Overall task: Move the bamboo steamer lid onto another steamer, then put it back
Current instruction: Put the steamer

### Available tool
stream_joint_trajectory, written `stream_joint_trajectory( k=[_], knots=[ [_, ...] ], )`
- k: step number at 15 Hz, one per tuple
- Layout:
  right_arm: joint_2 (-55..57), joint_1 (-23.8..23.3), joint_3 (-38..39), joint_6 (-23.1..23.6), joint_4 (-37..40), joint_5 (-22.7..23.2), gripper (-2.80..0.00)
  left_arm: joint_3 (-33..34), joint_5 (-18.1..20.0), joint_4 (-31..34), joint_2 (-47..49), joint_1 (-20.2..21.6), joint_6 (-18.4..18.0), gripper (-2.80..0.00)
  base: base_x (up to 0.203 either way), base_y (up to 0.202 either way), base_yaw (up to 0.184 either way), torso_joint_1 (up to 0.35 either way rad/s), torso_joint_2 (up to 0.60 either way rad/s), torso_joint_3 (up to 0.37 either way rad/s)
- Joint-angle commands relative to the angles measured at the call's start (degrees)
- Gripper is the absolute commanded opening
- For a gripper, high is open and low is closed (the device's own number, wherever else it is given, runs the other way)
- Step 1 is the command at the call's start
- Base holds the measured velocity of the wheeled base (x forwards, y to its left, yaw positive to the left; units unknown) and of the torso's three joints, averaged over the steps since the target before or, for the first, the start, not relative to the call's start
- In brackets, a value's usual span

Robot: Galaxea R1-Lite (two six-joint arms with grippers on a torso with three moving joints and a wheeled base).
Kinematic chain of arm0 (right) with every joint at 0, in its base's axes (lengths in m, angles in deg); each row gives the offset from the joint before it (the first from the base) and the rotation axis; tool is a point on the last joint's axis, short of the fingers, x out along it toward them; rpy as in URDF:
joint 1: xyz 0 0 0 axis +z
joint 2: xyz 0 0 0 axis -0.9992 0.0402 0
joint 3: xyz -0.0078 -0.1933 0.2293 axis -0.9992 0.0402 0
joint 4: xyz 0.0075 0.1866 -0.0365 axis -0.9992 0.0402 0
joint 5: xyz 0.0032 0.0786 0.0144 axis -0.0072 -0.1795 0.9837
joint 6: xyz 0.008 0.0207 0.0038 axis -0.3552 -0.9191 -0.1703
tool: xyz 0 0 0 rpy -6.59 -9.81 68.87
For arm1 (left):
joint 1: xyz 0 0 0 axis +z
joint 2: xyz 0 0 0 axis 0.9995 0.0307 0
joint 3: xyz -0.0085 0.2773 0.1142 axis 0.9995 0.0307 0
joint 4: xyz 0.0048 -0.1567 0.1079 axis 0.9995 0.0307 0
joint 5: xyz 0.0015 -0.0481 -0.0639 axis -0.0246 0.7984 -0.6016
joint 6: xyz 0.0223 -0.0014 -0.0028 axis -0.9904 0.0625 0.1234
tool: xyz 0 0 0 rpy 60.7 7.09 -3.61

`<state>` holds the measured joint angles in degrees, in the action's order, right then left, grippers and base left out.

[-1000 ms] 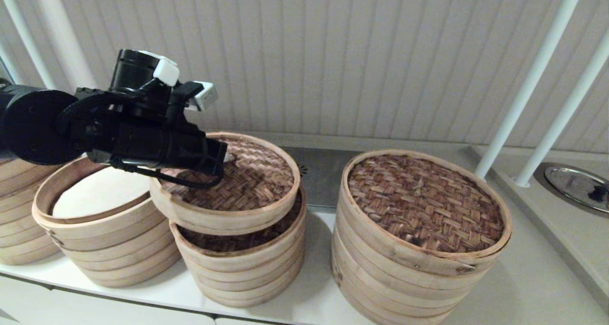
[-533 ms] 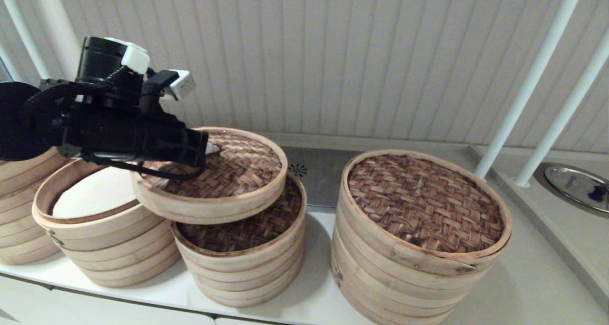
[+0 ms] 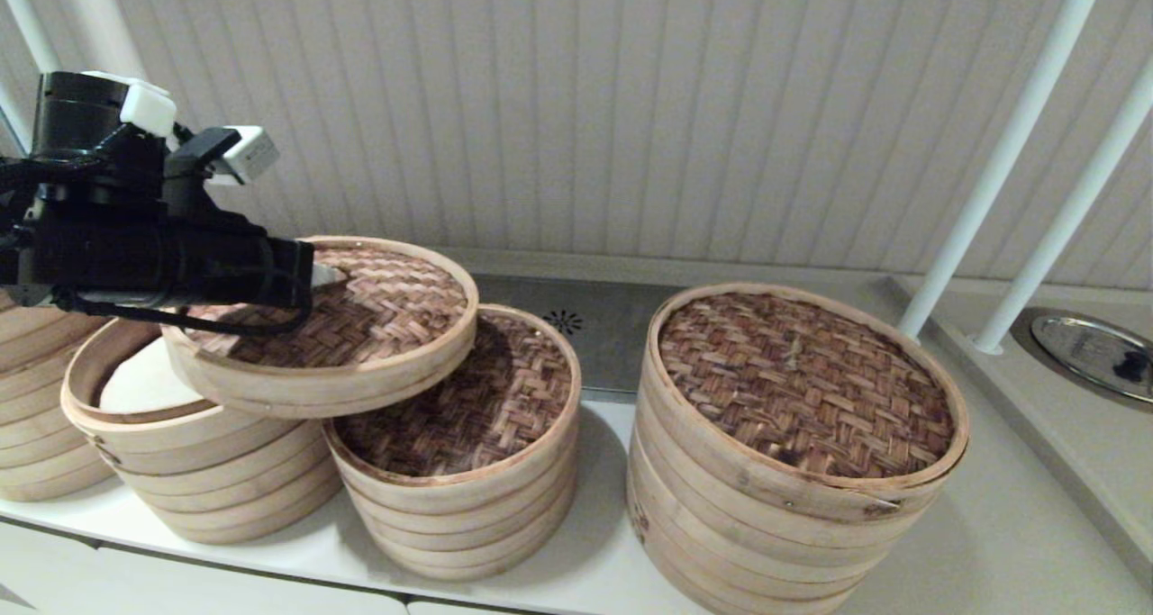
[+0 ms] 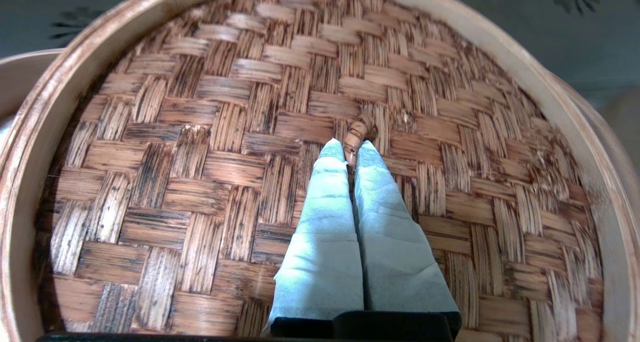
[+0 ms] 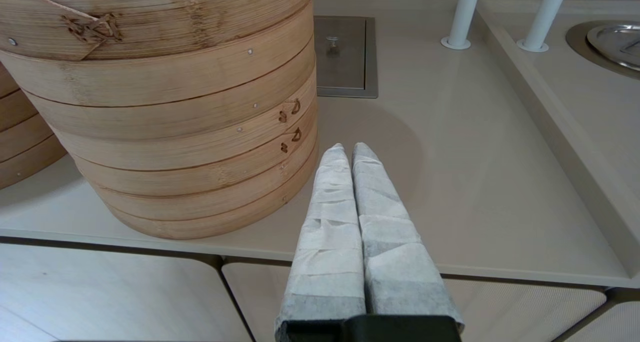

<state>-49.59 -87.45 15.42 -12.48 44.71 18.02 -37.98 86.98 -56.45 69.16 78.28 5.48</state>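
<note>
The bamboo steamer lid (image 3: 360,327), tan herringbone weave with a pale rim, hangs tilted in the air. It overlaps the steamer with the white liner (image 3: 207,453) and the left edge of the smallest steamer (image 3: 468,435), whose dark reddish-brown woven top is mostly uncovered. My left gripper (image 3: 326,275) is shut on the lid's small loop handle (image 4: 361,129), which pokes out between the taped fingertips in the left wrist view, where the gripper (image 4: 351,149) sits at the lid's (image 4: 200,131) middle. My right gripper (image 5: 348,149) is shut on nothing, low beside the widest steamer (image 5: 175,106).
The widest dark-topped steamer (image 3: 802,399) stands at the right. Another steamer stack (image 3: 36,417) sits at the far left. Behind are a steel drain plate (image 3: 594,327), two white poles (image 3: 1000,156) and a metal dish (image 3: 1090,349). The counter's front edge runs just below the steamers.
My left gripper has carried the lid leftward, off the smallest steamer and over the steamer with the white liner. The small steamer's dark top is now uncovered.
</note>
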Motion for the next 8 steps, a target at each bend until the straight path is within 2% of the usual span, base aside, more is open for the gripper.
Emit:
stream_joint_trajectory(
  k=[1, 3, 8],
  knots=[
    [0.08, 0.02, 0.18, 0.00, -0.01, 0.00, -2.80, 1.00, 1.11, -1.38, -0.72, 2.85, -0.01, -2.80, 0.000, 0.000, 0.000, 0.000, 0.00, 0.000],
    [0.08, 0.02, 0.18, 0.01, -0.08, 0.00, -2.80, 2.70, 3.26, -3.57, -0.93, 6.73, -0.01, -2.80, 0.000, 0.000, 0.000, 0.000, 0.00, 0.000],
    [0.08, 0.02, 0.18, 0.01, -0.01, 0.00, -2.80, 4.91, 7.56, -4.29, -1.54, 12.90, -0.01, -2.80, 0.000, 0.000, 0.000, 0.000, 0.00, 0.000]
  ],
)
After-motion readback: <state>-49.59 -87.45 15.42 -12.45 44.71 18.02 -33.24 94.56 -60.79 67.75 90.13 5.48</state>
